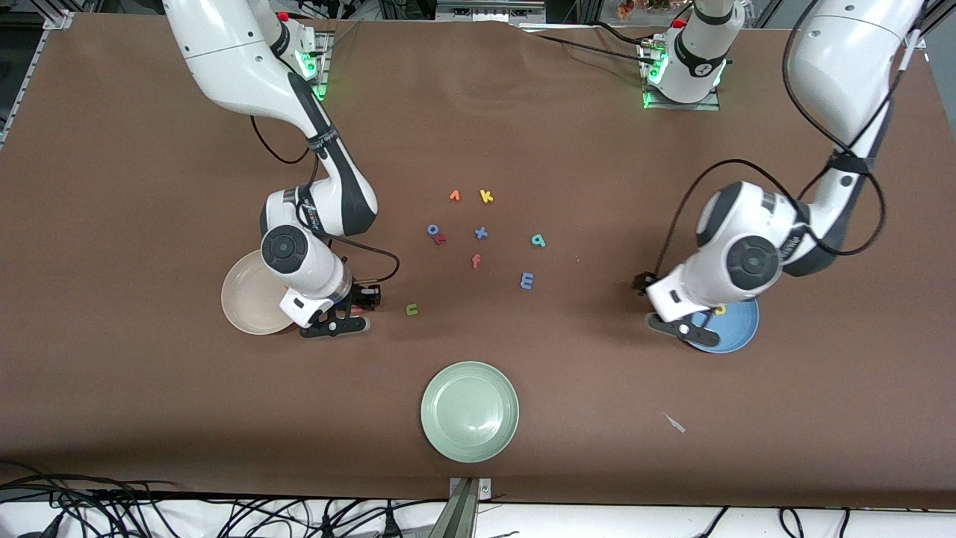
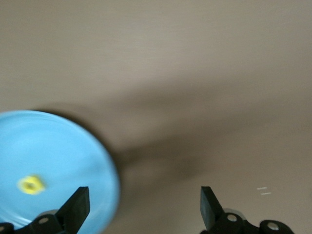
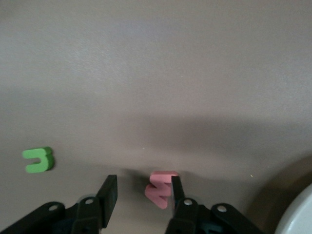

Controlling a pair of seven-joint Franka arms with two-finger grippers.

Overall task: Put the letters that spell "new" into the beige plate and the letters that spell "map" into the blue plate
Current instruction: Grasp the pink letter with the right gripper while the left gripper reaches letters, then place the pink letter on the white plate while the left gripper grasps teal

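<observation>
Left gripper [image 2: 141, 207] hangs with its fingers spread wide and empty at the blue plate's [image 1: 736, 336] rim, and I see the yellow "p" [image 2: 30, 185] lying flat on the plate. My right gripper [image 3: 141, 192] sits low over the table beside the beige plate [image 1: 250, 302]; the salmon-red "w" [image 3: 161, 187] sits against one finger, but the jaws stand apart and I can't call it a grip. That plate looks bare where it shows. So one of six is placed (by my count). The green "n" [image 1: 411, 308] lies near the right gripper; the blue "m" [image 1: 527, 280] and teal "a" [image 1: 538, 240] wait mid-table. I can't pick out the orange "e".
</observation>
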